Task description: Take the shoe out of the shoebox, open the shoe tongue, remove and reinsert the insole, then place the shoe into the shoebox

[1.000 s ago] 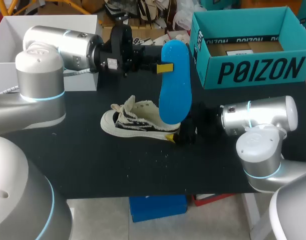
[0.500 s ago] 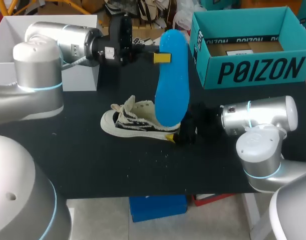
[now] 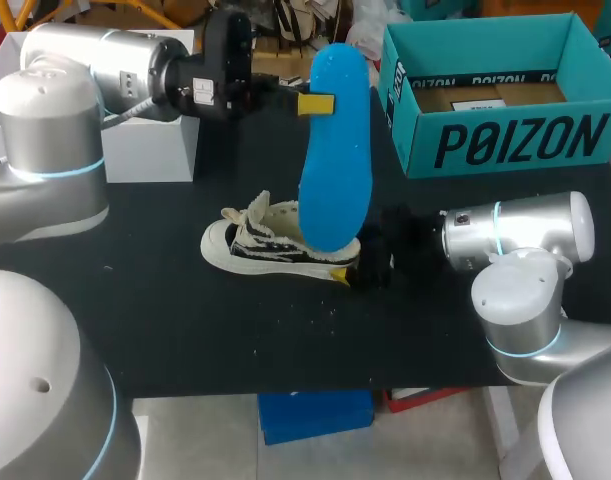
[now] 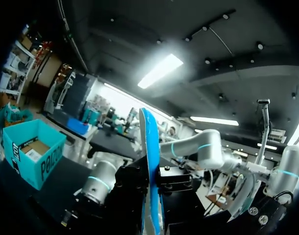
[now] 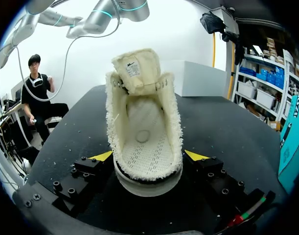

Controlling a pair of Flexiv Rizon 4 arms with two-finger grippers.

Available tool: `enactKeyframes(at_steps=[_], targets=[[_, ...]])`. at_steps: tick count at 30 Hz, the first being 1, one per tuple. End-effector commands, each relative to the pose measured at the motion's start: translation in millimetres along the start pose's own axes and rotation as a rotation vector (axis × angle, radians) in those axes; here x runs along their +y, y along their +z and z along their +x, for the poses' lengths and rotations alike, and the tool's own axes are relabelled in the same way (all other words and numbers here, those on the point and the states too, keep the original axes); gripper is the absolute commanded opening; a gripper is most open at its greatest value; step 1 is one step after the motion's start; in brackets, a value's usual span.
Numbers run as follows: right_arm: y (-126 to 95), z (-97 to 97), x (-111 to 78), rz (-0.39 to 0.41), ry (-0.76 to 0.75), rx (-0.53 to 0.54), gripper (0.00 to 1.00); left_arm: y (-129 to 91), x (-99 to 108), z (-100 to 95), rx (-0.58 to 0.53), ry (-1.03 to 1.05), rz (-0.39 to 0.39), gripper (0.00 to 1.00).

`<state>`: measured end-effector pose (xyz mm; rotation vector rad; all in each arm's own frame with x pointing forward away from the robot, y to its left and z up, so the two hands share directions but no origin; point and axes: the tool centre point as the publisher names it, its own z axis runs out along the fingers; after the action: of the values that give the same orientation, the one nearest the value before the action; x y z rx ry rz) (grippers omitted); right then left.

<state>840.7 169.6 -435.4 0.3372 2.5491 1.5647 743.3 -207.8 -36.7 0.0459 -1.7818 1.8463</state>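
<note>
The long blue foam insole (image 3: pixel 335 160) is pinched by the left gripper (image 3: pixel 307 103) over the cream canvas shoe (image 3: pixel 265 245) on the black table (image 3: pixel 185 330). The shoe's heel is squeezed by the right gripper (image 5: pixel 148 155). Both are taken out already; the insole is yet to be put back, and the shoe laid in the teal cardboard shoebox (image 3: pixel 515 140).

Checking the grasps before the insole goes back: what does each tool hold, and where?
The left tool pinches the blue insole near its upper end; the right tool clamps the shoe at its heel.
</note>
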Motion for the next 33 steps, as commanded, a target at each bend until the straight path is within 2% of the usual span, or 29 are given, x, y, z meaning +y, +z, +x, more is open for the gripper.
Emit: enactKeyframes(at_steps=[1, 11, 20, 22, 23, 28, 33], targets=[[1.4, -0.9, -0.6, 0.004, 0.002, 0.000, 0.00, 5.8, -5.7, 12.4, -0.054, 0.016, -0.012, 0.00], [1.4, -0.9, -0.6, 0.004, 0.002, 0.000, 0.00, 12.1, -15.2, 32.6, -0.052, 0.049, -0.013, 0.00], [1.4, -0.9, -0.6, 0.004, 0.002, 0.000, 0.00, 12.3, -15.6, 34.4, -0.049, 0.046, -0.002, 0.00], [-2.0, -0.4, 2.1, -0.004, -0.004, -0.002, 0.73, 12.3, -15.6, 34.4, -0.049, 0.046, -0.002, 0.00], [-3.2, 0.0, 2.9, -0.005, -0.009, 0.006, 1.00, 12.3, -15.6, 34.4, -0.049, 0.046, -0.002, 0.00], [-15.3, 1.4, 10.9, 0.070, -0.072, 0.073, 1.00, 12.3, -15.6, 34.4, -0.049, 0.046, -0.002, 0.00], [-27.8, 0.4, 23.1, 0.229, -0.155, 0.144, 1.00, 12.3, -15.6, 34.4, -0.049, 0.046, -0.002, 0.00]])
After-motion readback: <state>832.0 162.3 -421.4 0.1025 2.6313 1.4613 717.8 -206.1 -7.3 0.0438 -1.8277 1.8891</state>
